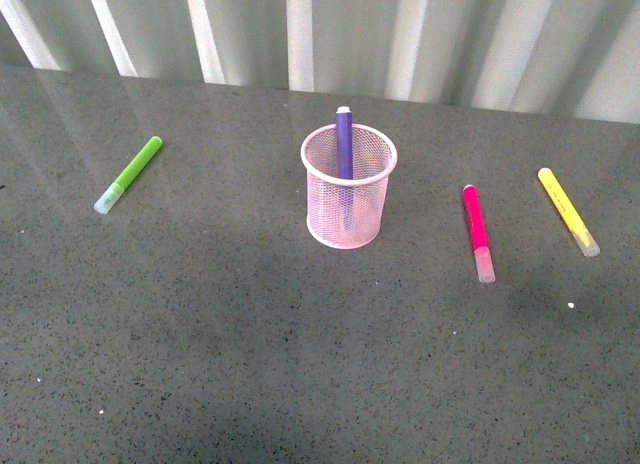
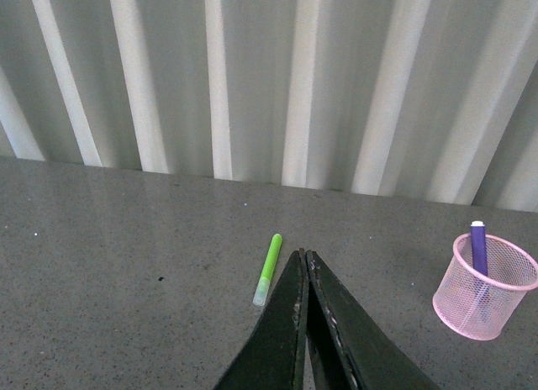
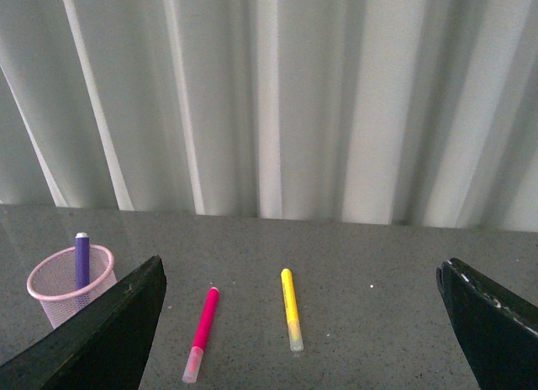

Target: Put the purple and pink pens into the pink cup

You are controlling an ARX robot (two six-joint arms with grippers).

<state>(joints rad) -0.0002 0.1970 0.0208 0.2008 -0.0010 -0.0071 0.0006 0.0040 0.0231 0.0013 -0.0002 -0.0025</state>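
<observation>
The pink cup (image 1: 349,189) stands upright mid-table. The purple pen (image 1: 344,144) stands inside it, its end above the rim. The pink pen (image 1: 476,229) lies flat on the table to the right of the cup, clear cap toward me. Neither gripper shows in the front view. In the left wrist view my left gripper (image 2: 303,257) is shut and empty above the table, with the cup (image 2: 483,289) and purple pen (image 2: 478,247) off to one side. In the right wrist view my right gripper (image 3: 301,276) is open wide and empty, with the pink pen (image 3: 202,331) between its fingers and the cup (image 3: 63,285) beside it.
A lime-green marker (image 1: 130,172) lies at the left of the table and shows just beyond the left gripper's tips (image 2: 268,268). A yellow marker (image 1: 567,209) lies at the right, beside the pink pen (image 3: 291,308). A corrugated white wall (image 1: 330,34) backs the dark grey table (image 1: 250,334).
</observation>
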